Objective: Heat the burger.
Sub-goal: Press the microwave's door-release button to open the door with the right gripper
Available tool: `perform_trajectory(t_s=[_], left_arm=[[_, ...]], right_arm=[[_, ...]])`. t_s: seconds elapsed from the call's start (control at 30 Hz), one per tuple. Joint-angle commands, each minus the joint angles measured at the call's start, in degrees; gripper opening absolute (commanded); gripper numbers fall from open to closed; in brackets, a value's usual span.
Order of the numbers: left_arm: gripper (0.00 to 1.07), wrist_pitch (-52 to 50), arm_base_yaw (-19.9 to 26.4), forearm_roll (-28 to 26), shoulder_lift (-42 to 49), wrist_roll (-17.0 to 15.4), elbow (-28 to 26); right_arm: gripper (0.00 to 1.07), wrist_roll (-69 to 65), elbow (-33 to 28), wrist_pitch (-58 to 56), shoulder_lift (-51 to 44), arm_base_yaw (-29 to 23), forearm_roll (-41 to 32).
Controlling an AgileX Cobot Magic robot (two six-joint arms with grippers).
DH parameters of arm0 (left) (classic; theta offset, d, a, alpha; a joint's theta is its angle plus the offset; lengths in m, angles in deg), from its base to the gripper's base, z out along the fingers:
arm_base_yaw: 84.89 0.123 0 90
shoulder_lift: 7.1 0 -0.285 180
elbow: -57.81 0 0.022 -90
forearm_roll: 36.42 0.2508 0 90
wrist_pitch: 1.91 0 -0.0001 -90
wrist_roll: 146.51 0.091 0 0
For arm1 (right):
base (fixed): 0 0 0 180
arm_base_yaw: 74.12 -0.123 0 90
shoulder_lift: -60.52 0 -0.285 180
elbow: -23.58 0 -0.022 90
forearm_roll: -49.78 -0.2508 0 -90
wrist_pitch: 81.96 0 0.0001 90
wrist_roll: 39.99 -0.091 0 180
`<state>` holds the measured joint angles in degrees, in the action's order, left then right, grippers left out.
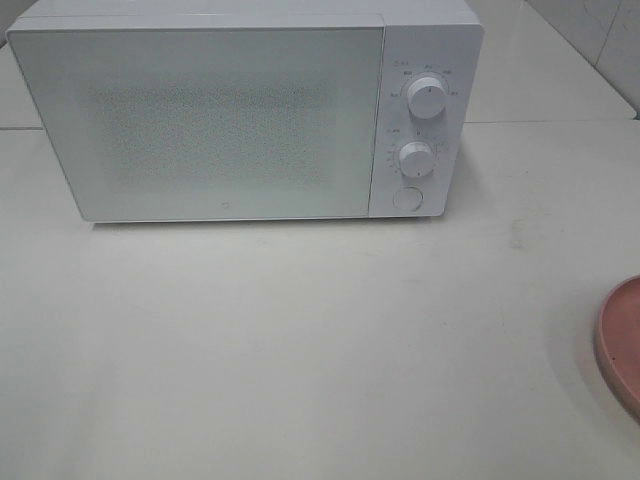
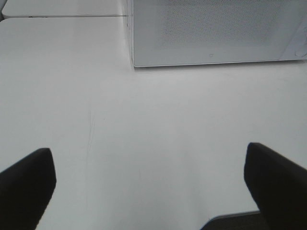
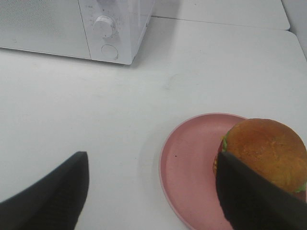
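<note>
Barely begun — microwave [image 1: 200,120] shut, burger [image 3: 268,153] on its plate [image 3: 187,175] at the tabletop's right edge. Left gripper [image 2: 148,153] and right gripper [image 3: 152,165] gape, empty.

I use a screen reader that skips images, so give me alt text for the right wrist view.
A burger with a golden-brown bun sits on a round pink plate on a white table. The open right pincer frames the view, one dark side overlapping the burger. Farther off stands a white microwave, door shut.
</note>
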<state>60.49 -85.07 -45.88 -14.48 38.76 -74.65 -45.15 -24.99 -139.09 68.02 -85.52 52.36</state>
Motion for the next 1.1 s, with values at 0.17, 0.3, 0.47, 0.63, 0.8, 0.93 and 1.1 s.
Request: perform_trajectory(t_s=[0.17,0.3,0.47,0.63,0.8,0.93,1.1], left_arm=[[1.00,-0.9,-0.3,-0.5,0.7,0.0,0.1],[1.00,-0.9,-0.3,-0.5,0.7,0.0,0.1],[1.00,-0.9,-0.3,-0.5,0.7,0.0,0.1],[1.00,-0.9,-0.3,-0.5,0.7,0.0,0.1],[1.00,-0.9,-0.3,-0.5,0.7,0.0,0.1],[1.00,-0.9,-0.3,-0.5,0.7,0.0,0.1],[1.00,-0.9,-0.3,-0.5,0.7,0.0,0.1]], right_arm=[[0.73,-0.4,-0.2,0.1,-1.5,0.2,0.3],[0.73,-0.4,-0.2,0.1,-1.5,0.2,0.3],[0.73,-0.5,0.5,0.6,-1.4,0.2,0.1],[0.73,-0.5,3.2,1.5,1.7,0.2,0.1],[0.73,-0.5,3.6,5.5,6.2,0.2,0.1],[0.73,-0.5,3.6,10.7,10.7,0.2,0.1],[0.73,-0.5,3.6,15.0,14.2,0.2,0.1]])
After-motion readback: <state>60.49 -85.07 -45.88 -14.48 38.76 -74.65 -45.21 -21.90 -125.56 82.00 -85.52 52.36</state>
